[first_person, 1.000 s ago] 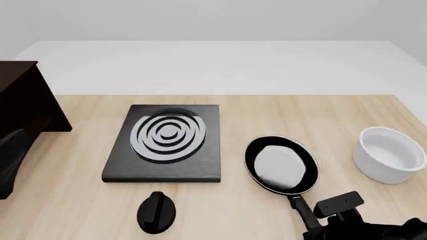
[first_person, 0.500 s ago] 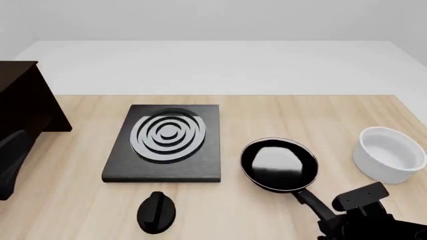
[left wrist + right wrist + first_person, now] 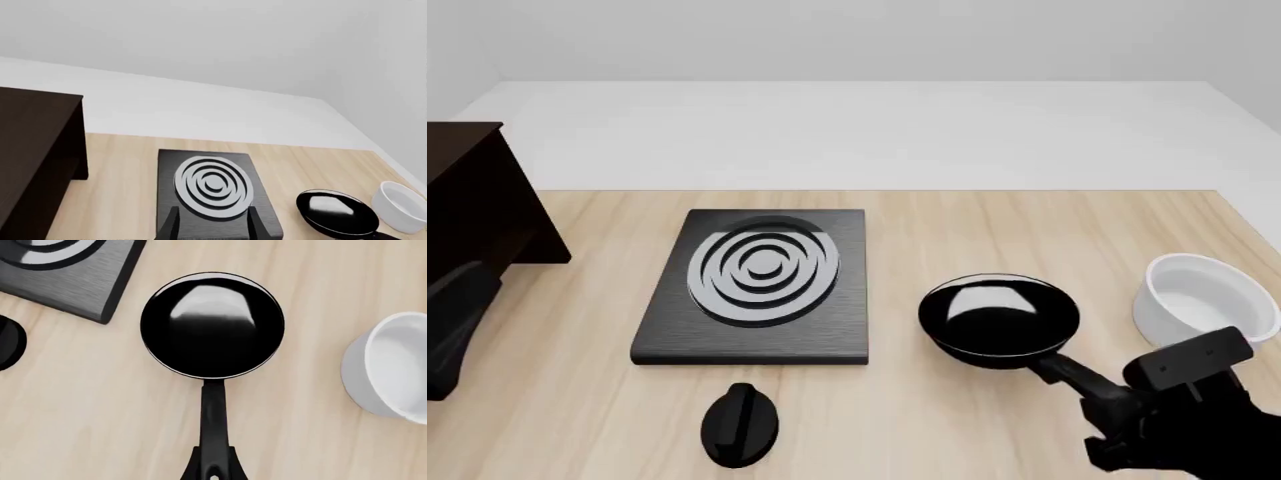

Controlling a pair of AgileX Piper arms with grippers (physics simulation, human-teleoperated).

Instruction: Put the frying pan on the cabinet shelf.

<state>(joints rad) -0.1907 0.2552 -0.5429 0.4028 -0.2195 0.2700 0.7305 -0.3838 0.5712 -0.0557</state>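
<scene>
The frying pan (image 3: pixel 998 318) is round and black, its inside glossy dark with a pale sheen, and it lies right of the stove plate. Its long handle (image 3: pixel 1065 372) points toward my right gripper (image 3: pixel 1110 402), which is shut on the handle's end. In the right wrist view the pan (image 3: pixel 212 325) fills the middle and the fingers (image 3: pixel 197 466) clamp the handle (image 3: pixel 213 415). My left gripper (image 3: pixel 211 230) is open and empty, well left of the stove plate. The dark brown cabinet (image 3: pixel 481 215) stands at the far left, also in the left wrist view (image 3: pixel 33 150); its shelf board is hidden.
A black square stove plate (image 3: pixel 761 285) with grey rings lies mid-table. A black knob-like object (image 3: pixel 741 425) lies in front of it. A white bowl (image 3: pixel 1204 305) stands at the right edge, close to the pan. The left arm (image 3: pixel 451 325) shows at the left border.
My right gripper has swung to the right and farther up in the view with the handle. The pan has turned and tilted with it, and its inside now looks dark instead of pale.
</scene>
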